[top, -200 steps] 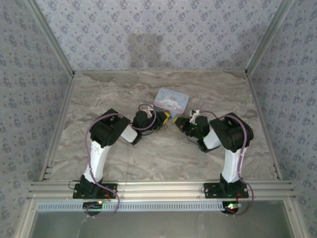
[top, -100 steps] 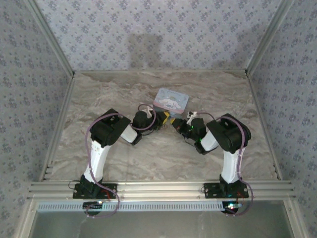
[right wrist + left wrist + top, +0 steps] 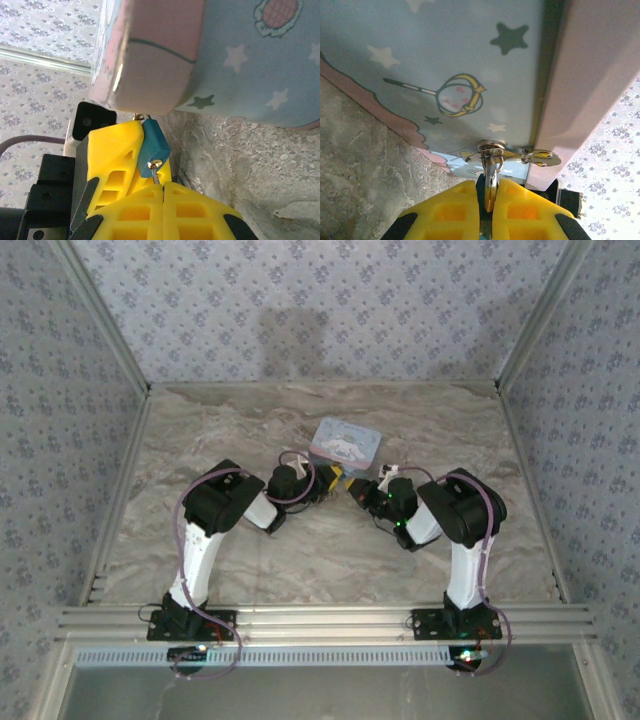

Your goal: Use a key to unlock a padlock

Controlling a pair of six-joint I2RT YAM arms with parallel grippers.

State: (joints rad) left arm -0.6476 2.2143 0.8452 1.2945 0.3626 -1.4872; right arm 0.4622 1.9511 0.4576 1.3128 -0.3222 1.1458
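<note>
The padlock (image 3: pixel 152 146) is a tiny teal block hanging from the hasp (image 3: pixel 517 156) of a light-blue tin (image 3: pixel 346 443). Its silver shackle (image 3: pixel 491 170) passes through the hasp ring. My left gripper (image 3: pixel 487 184) is shut on the padlock, gripping its body between yellow fingers (image 3: pixel 112 152). My right gripper (image 3: pixel 163 184) is shut on the key (image 3: pixel 156 175). The key's thin metal shaft runs from the fingertips into the brass keyhole on the padlock's underside. In the top view both grippers, left (image 3: pixel 335 478) and right (image 3: pixel 357 488), meet tip to tip just in front of the tin.
The tin (image 3: pixel 445 65) lies on the marble-patterned table (image 3: pixel 300 550) with its pink-edged lid (image 3: pixel 150 55) close above the grippers. Patterned walls stand on three sides. An aluminium rail (image 3: pixel 320 620) runs along the near edge by the arm bases.
My right gripper has edged left towards the left gripper, and its wrist and forearm have drawn in. The left arm and the tin have stayed put.
</note>
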